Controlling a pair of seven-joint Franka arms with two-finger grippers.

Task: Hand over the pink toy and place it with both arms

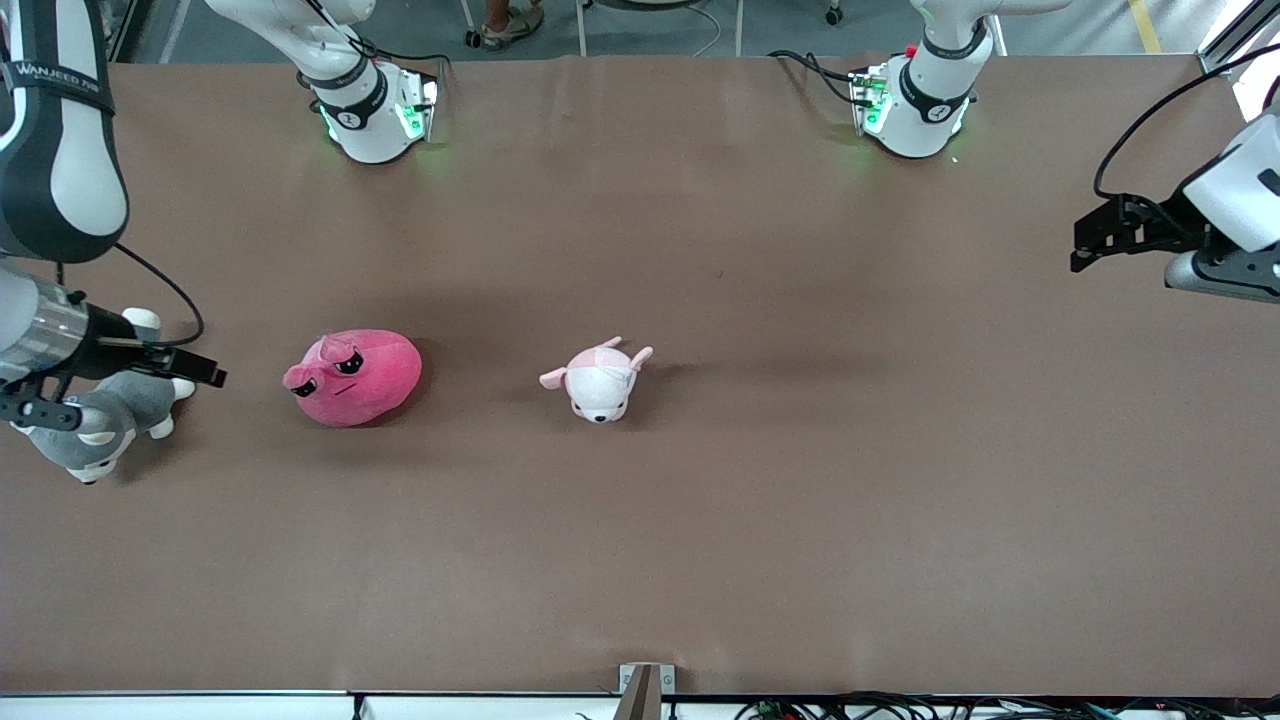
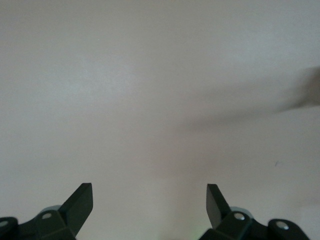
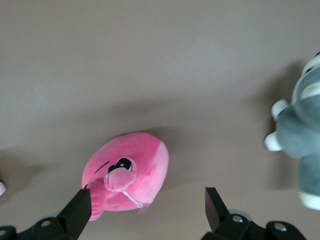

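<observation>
Pink toy (image 1: pixel 353 377): a rounded, bright pink plush with dark drooping eyes, lying on the brown table (image 1: pixel 640 560) toward the right arm's end, about level with the small white toy in nearness to the front camera. Nothing grips it; whether it awaits pickup or already lies where it was to be placed, these views cannot settle.

Starting at the right arm's end, the right gripper (image 1: pixel 190 365) hangs well above the table, near the grey plush toy (image 1: pixel 105 425) and the pink one, its fingers spread wide and holding nothing; its wrist camera looks down on the pink plush between the finger tips. Next comes the pink toy, then, toward the middle of the table, a small white-and-pale-pink plush animal (image 1: pixel 600 380), well apart from it. At the left arm's end the left gripper (image 1: pixel 1090 245) waits over bare table, fingers also wide apart and holding nothing.

Judging by its look, the pink toy should be light, soft and squashy, not fragile and not slippery; the fabric will give under the fingers. A grip across the plump middle of the body seems safest, leaving one end free for the other gripper to take.

Readable writing: "WANJEED" on the right arm's dark band (image 1: pixel 55 75).
</observation>
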